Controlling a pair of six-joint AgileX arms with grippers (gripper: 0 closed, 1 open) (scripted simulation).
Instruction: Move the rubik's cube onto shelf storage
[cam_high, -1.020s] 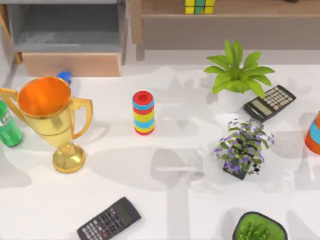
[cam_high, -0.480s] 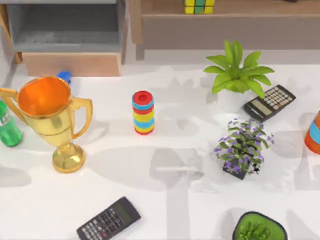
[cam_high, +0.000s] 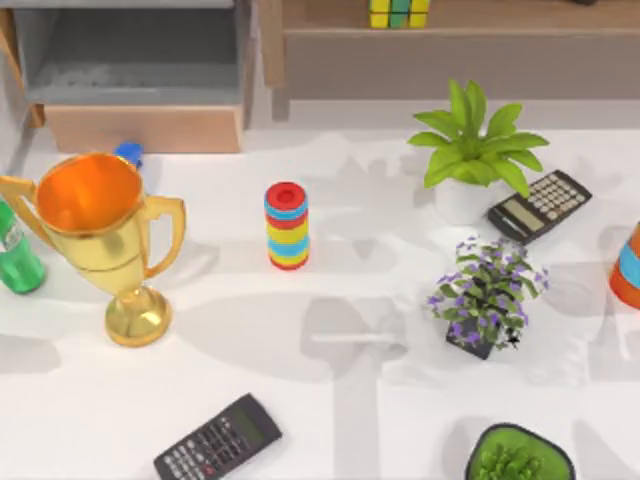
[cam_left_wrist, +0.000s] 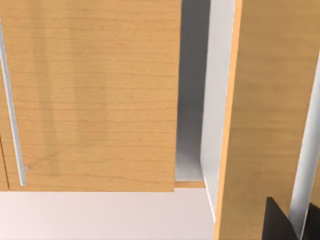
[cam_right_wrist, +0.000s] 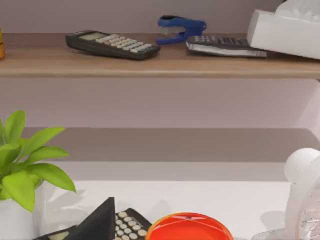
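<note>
While the left arm is at work on a cabinet door, the findings read as follows.

Cube location: rubik's cube (cam_high: 399, 12) rests on the long wooden board of the shelf storage (cam_high: 500, 22), at the far edge of the top view, right of centre; only its lower tiles, yellow and green, are on show.

Task standing: judged not yet complete, though the cube already sits on the board and nothing touches it.

Cube handling: judged light, rigid and hard-faced; smooth tiles may slip under a weak pinch, and the layers could twist if squeezed off-centre.

Grip advice: take it on two opposite flat faces, pads square to the tiles and centred, not on edges or corners.

Left end effector: two dark finger tips show in the left wrist view, close before light-wood panels; they hold the silver door handle between them.

Right end effector: a dark finger tip (cam_right_wrist: 97, 222) shows in the right wrist view, above a calculator (cam_right_wrist: 127, 222) and beside an orange-red vessel (cam_right_wrist: 189, 227) on the surface (cam_high: 330, 400); spread or pressed together, I cannot tell. Nothing is seen held.

Shelf contents, right wrist view: a second calculator (cam_right_wrist: 112, 45), a blue stapler (cam_right_wrist: 180, 26), a white tissue box (cam_right_wrist: 287, 32).

Risk: a crowded surface, with ring stack (cam_high: 287, 226) and potted plants (cam_high: 470, 150), gives little room for a low pass.
</note>
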